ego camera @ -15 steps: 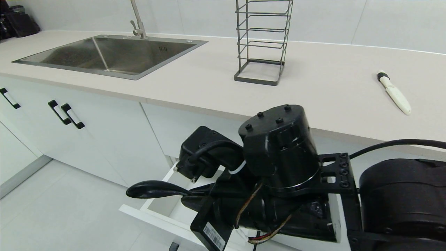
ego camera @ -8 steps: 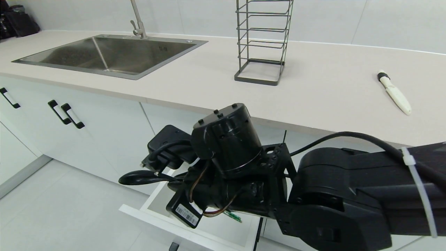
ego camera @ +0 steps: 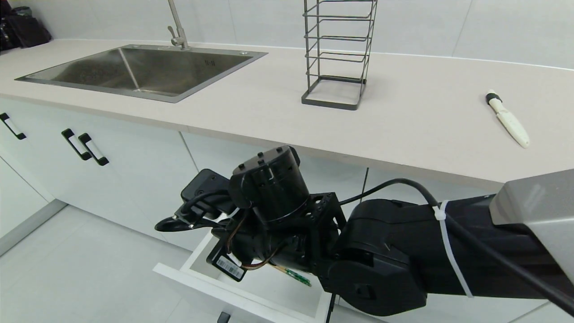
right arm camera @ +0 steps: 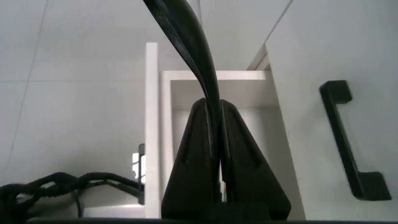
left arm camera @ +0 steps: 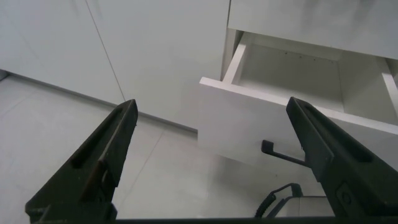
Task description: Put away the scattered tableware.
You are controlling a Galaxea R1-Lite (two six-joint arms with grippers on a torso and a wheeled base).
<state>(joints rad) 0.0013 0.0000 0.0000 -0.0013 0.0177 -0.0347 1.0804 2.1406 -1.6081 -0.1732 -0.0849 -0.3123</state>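
My right tool [ego camera: 196,220] is clamped tight on the handle of the black spoon [ego camera: 167,224], fingers pressed flat against it from both sides with no gap that I can make out. In the right wrist view the right tool [right arm camera: 214,134] has the black spoon [right arm camera: 186,43] running straight out from between its fingers, away from the wrist. The spoon is held in the air below the edge of the worktop [ego camera: 417,112], roughly level, at the left front part of the open drawer [ego camera: 233,294]. Its bowl sticks out past the drawer's left wall, in front of the white cabinet door. Under the fingers I can see the drawer [right arm camera: 158,118] with its pale inside, and a black cabinet handle [right arm camera: 348,146] off to one side. My left tool [left arm camera: 210,106] hangs with its fingers [left arm camera: 115,152] spread wide and nothing between them, facing the white front of the drawer [left arm camera: 249,121] and the drawer handle [left arm camera: 281,154]. Up on the worktop a white utensil [ego camera: 507,119] with a black band lies flat, far to the right. It is well apart from the wire rack [ego camera: 337,54], which stands upright near the middle. The sink [ego camera: 67,80] with its tap [ego camera: 177,27] is set into the worktop on the left.
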